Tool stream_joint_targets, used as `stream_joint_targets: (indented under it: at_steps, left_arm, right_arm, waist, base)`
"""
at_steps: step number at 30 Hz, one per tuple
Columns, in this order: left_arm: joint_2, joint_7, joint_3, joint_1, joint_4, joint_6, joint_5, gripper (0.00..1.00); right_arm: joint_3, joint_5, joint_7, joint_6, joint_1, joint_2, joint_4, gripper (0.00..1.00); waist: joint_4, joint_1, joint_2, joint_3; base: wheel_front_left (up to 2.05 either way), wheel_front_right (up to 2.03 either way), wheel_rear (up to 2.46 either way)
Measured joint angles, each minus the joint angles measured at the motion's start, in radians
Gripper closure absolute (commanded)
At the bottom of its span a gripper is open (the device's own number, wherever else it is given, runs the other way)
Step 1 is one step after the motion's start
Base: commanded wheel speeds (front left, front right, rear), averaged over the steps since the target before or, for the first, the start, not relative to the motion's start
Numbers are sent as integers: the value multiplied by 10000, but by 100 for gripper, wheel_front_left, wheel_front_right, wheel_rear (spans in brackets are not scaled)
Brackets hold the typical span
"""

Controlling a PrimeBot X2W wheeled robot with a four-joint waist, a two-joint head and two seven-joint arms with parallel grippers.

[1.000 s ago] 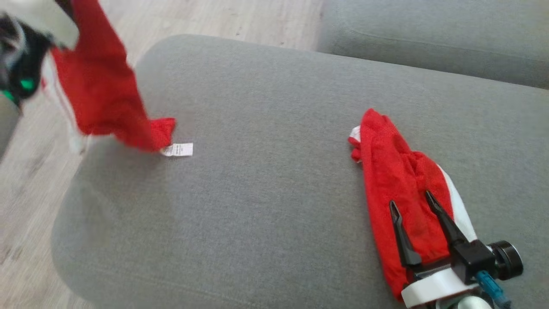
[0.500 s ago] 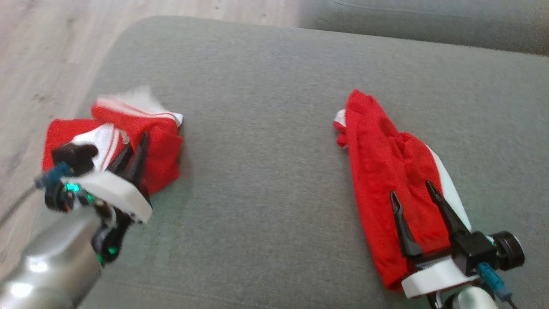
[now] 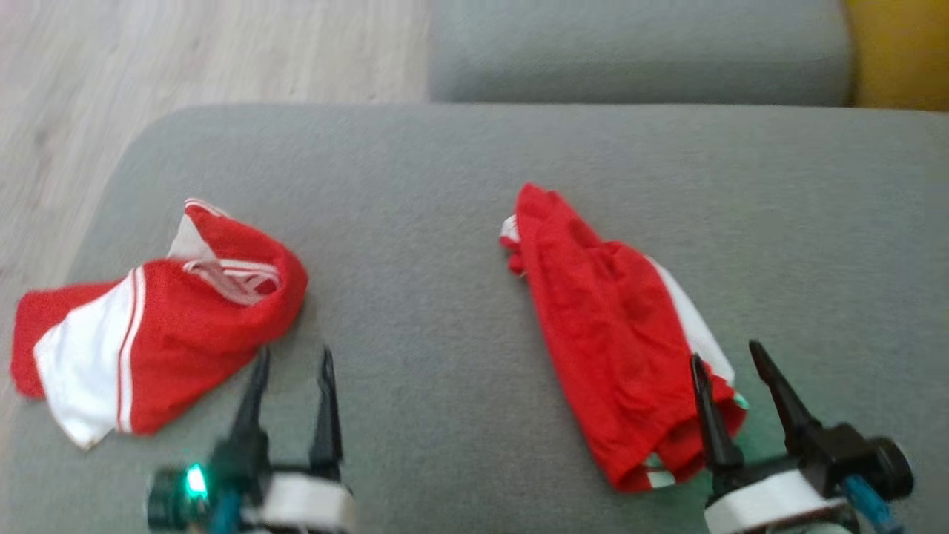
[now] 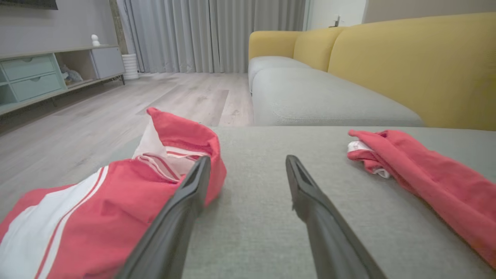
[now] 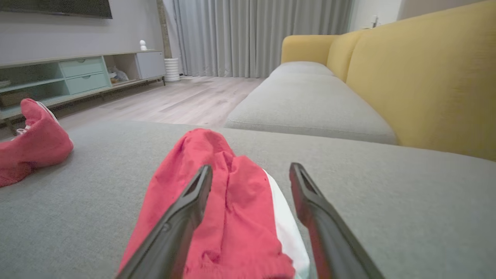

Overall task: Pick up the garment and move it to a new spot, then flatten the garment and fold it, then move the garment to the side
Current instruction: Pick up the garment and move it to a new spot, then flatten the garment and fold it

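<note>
Grey sofa seats (image 4: 317, 97) with yellow backs (image 4: 418, 66), pale wood floor (image 4: 116, 112), grey curtains (image 4: 217, 35) and a low sideboard (image 4: 35, 77) beyond.

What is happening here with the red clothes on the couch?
Two garments lie on the grey sofa cushion. The robot's left hand is open beside the crumpled red-and-white mesh garment, holding nothing. Its right hand is open at the near end of the long red garment with a white panel.

The left garment (image 3: 170, 326) and the right garment (image 3: 615, 334) lie well apart on the seat cushion (image 3: 430, 222).
</note>
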Motion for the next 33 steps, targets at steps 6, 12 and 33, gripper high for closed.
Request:
stream_joint_targets:
  at_steps: [6, 12, 33]
  left_arm:
    - [-1041, 0, 945, 1449, -1191, 46, 1927, 0]
    - [-1732, 0, 1620, 2725, -1674, -295, 3137, 0]
    - [-2242, 0, 2265, 3428, -1676, -692, 4157, 0]
  right_arm:
    - [228, 165, 31, 0, 386, 2, 102, 0]
    - [614, 529, 42, 0, 986, -13, 207, 0]
    - [573, 759, 42, 0, 1333, -50, 362, 0]
  waist:
    - [-494, 1, 0, -495]
    - [-867, 1, 0, -1004]
    - [-952, 3, 0, -1322]
  base:
    - [0, 0, 0]
    - [0, 0, 0]
    - [0, 0, 0]
